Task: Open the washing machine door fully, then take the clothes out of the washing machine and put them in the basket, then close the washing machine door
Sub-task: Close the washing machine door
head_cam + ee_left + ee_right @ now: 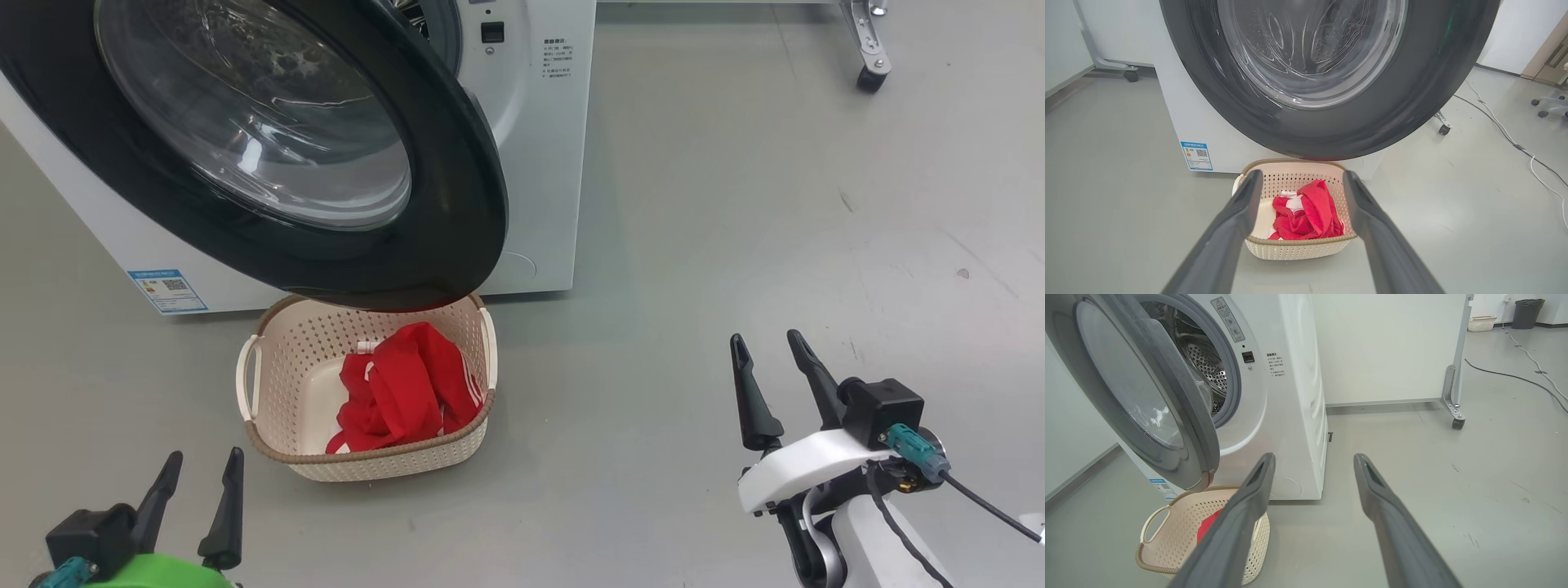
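Clothes point(404, 392) lie in the basket point(269, 447): one bright red garment with thin white stripes and white trim, crumpled in its right half as the head view shows it, with bare cream bottom to its left. The basket, a cream perforated tub with a brown woven-look rim and two white handles, stands on the grey floor point(694, 261) just in front of the washing machine point(543, 163). The washing machine door point(461, 204), a single round black ring about a clear glass dome, stands swung out, its lower edge hanging over the back of the basket. Behind it, in the right wrist view, the grey-rimmed mouth opens onto the perforated steel drum point(1206, 365). One blue label point(167, 291) sits low on the machine's front.

Two pincers show, each with two dark fingers. The left pincer point(206, 455) is released, fingers spread and grasping nothing, near the basket's front left corner but apart from it. The right pincer point(767, 337) is likewise released and empty, well apart from the basket over bare floor. Far back in the right wrist view stand one far basket point(1480, 323), pale, and one dark bin point(1527, 312); what they hold cannot be told.
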You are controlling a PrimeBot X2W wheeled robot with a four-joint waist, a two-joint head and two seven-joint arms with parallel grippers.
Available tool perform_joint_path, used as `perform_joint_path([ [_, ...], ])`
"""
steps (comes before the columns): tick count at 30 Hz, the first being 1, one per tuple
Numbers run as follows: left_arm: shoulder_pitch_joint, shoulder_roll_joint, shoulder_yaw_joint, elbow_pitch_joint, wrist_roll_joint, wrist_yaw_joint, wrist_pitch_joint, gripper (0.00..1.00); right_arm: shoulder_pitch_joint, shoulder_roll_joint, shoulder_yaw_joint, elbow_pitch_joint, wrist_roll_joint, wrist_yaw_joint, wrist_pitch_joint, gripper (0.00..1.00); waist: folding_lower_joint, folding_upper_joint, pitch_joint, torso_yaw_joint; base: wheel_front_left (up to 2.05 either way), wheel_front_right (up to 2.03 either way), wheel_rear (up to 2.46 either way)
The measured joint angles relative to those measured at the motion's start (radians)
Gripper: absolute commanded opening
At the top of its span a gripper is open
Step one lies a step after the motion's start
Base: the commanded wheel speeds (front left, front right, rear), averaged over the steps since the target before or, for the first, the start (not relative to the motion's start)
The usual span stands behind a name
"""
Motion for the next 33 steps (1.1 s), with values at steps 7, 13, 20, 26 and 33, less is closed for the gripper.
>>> perform_joint_path([
  [7, 0.000, -0.018, 0.016, 0.028, 0.089, 0.040, -0.001, 1.00, 0.008, 0.000, -0.001, -0.003, 0.000, 0.000, 0.000, 1.00, -0.0001, 0.0000, -0.006, 0.000, 0.00, 0.00, 0.00],
  [13, -0.006, -0.072, 0.118, -0.047, 0.190, 0.105, 0.000, 1.00, 0.019, 0.000, -0.002, -0.007, 0.000, -0.007, 0.000, 1.00, 0.0000, 0.0000, -0.010, 0.005, 0.00, 0.00, 0.00],
  [20, -0.004, -0.120, 0.153, -0.084, 0.253, 0.121, 0.000, 1.00, 0.019, 0.000, -0.001, -0.009, 0.000, -0.008, 0.000, 1.00, 0.0000, 0.0000, -0.011, 0.008, 0.00, 0.00, 0.00],
  [26, 0.000, -0.157, 0.181, -0.108, 0.289, 0.132, 0.000, 1.00, 0.021, 0.000, 0.000, -0.012, 0.000, -0.008, 0.000, 1.00, 0.0000, 0.0000, -0.012, 0.009, 0.00, 0.00, 0.00],
  [33, 0.017, -0.180, 0.197, -0.113, 0.316, 0.129, 0.000, 1.00, 0.021, 0.000, 0.001, -0.013, 0.000, -0.008, 0.000, 1.00, 0.0000, 0.0000, -0.012, 0.008, 0.00, 0.00, 0.00],
])
